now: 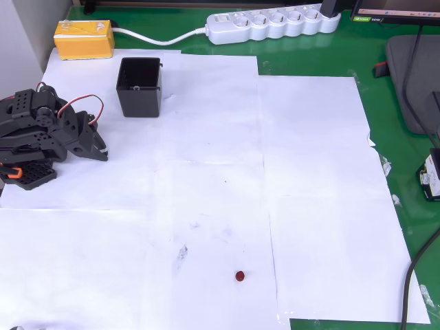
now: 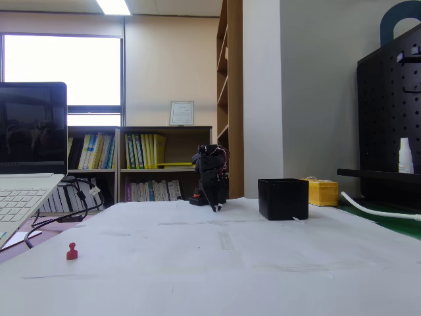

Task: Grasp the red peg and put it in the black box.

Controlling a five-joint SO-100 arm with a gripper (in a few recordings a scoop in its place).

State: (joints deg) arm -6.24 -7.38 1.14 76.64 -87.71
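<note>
Your red peg (image 1: pixel 240 276) stands alone on the white paper (image 1: pixel 316 206) covering the bench, well apart from the black box (image 1: pixel 139 87) and from the arm, which sits folded near the box with its fingers (image 1: pixel 102 152) looking clenched and holding nothing. The peg is tiny against those fingers, so a slightly off-centre descent could nudge it away or tip it over. Carry it gently too, since a shallow pinch may let it slip before the box.

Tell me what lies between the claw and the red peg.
Nothing but bare white paper. In the overhead view the claw sits folded at the left, the red peg lies apart near the bottom, and the black box stands off that line.
</note>
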